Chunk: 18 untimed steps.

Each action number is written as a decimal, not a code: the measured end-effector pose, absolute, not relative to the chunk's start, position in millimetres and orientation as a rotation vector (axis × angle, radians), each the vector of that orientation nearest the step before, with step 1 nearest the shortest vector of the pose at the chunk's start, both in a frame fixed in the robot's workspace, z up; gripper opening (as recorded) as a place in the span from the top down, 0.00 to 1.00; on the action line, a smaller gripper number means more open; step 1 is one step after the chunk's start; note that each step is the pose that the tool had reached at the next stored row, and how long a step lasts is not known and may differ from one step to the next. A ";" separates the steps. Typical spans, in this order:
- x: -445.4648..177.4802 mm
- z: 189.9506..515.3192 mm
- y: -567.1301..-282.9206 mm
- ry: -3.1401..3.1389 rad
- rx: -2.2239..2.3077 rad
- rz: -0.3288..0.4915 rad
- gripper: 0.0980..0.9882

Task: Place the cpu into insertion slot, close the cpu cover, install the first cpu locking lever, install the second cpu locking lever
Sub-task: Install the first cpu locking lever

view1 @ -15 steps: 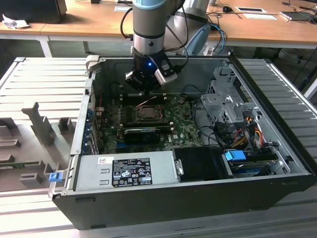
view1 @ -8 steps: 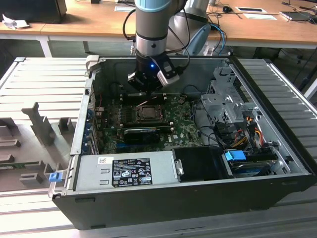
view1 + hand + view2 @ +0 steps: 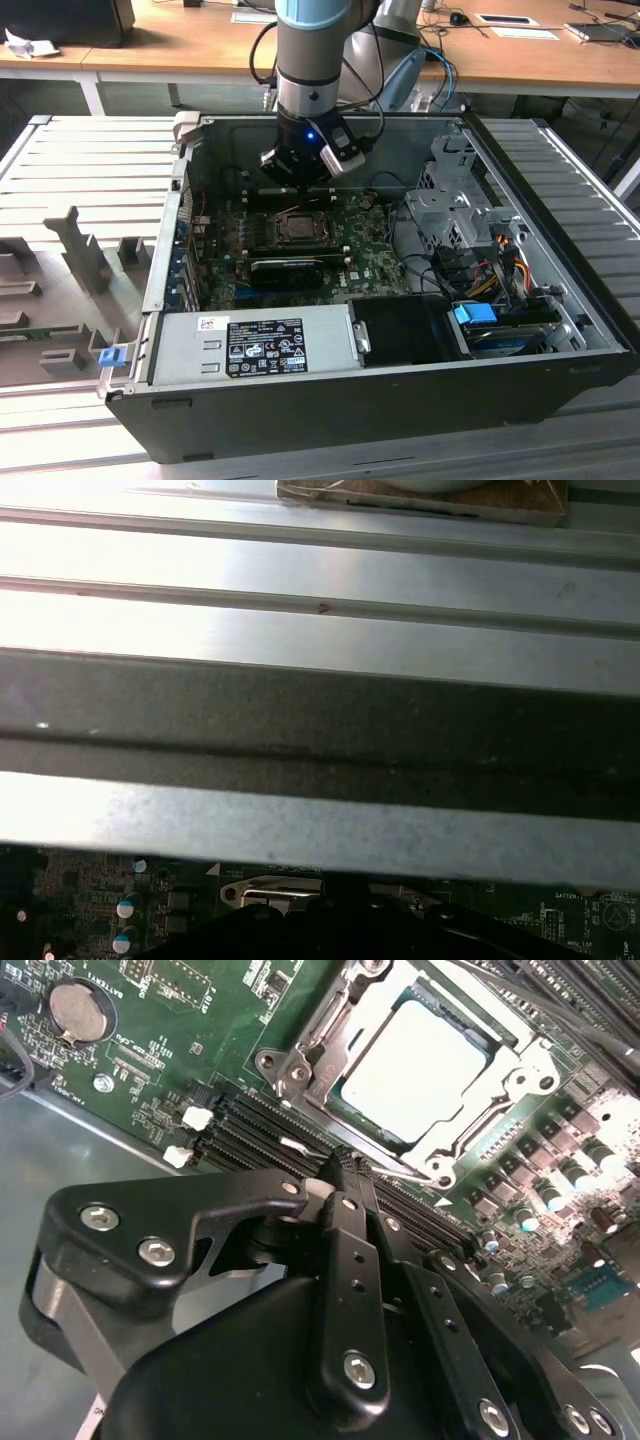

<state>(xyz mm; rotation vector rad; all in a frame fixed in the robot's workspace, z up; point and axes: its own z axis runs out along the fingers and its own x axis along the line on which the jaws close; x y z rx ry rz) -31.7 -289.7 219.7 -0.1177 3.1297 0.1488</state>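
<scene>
Tool (image 3: pixel 345 1165), pressed together, hovers beside the socket holding the cpu (image 3: pixel 415 1065) under its cpu cover (image 3: pixel 330 1030).

Cpu (image 3: pixel 418 1068): smooth pale metal face, satin sheen. Cpu cover (image 3: pixel 322 1032): bare metal frame, glossy. Gripper (image 3: pixel 345 1165): matt black links, shiny steel screws. Motherboard (image 3: pixel 170 1030): green board, slight gloss. Computer case (image 3: pixel 330 395): dark matt metal. Ribbed platform (image 3: pixel 70 160): brushed grey metal.
</scene>
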 end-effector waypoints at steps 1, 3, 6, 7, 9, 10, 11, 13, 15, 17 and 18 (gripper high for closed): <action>-31.6 219.2 -289.3 3.129 -0.119 0.153 0.99; -31.1 218.4 -289.0 3.129 -0.121 0.159 0.99; -27.0 217.3 -288.9 3.129 -0.121 0.160 0.99; -25.9 216.7 -288.9 3.129 -0.121 0.160 0.99; -25.2 214.9 -288.8 3.129 -0.125 0.160 0.99; -24.9 214.1 -288.8 3.129 -0.127 0.160 0.99; -23.2 212.9 -288.6 3.129 -0.131 0.160 0.99; -21.2 211.9 -288.5 3.130 -0.131 0.161 0.99; -20.4 210.4 -288.5 3.130 -0.131 0.161 0.99; -19.4 209.4 -288.6 3.130 -0.131 0.161 0.99; -19.2 208.7 -288.6 3.130 -0.131 0.161 0.99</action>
